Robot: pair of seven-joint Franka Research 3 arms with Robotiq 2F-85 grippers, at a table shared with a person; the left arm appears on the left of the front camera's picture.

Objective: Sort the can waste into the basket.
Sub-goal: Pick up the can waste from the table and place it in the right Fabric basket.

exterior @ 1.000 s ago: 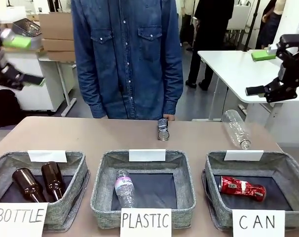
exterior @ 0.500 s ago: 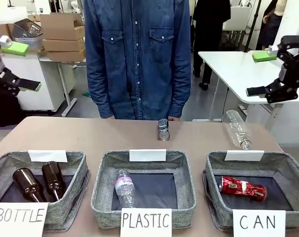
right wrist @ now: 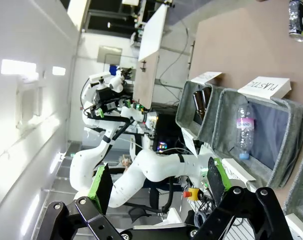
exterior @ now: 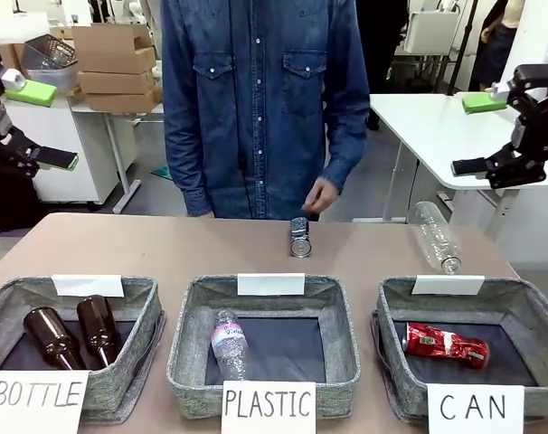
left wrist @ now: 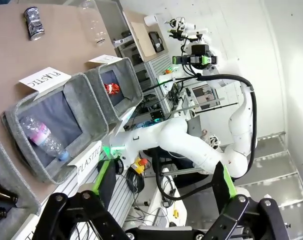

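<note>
— Which colours do you see in the CAN basket [exterior: 509, 294]?
— You see grey fabric, a white sign with black handwriting, and 1 red can [exterior: 446, 344] inside.
— And the other can [exterior: 298, 238]?
— Dark blue-black, silver end, on your tan table [exterior: 147, 244].

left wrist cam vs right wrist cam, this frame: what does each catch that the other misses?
Left wrist view: a dented red metal can lying in the grey fabric CAN basket, and a clear plastic bottle loose on the brown table. Right wrist view: more of the grey BOTTLE basket with the brown glass bottles inside. Both: the dark blue-black metal can on the table, the grey PLASTIC basket holding a small clear bottle, and each camera's own gripper, left gripper and right gripper, open and empty.
</note>
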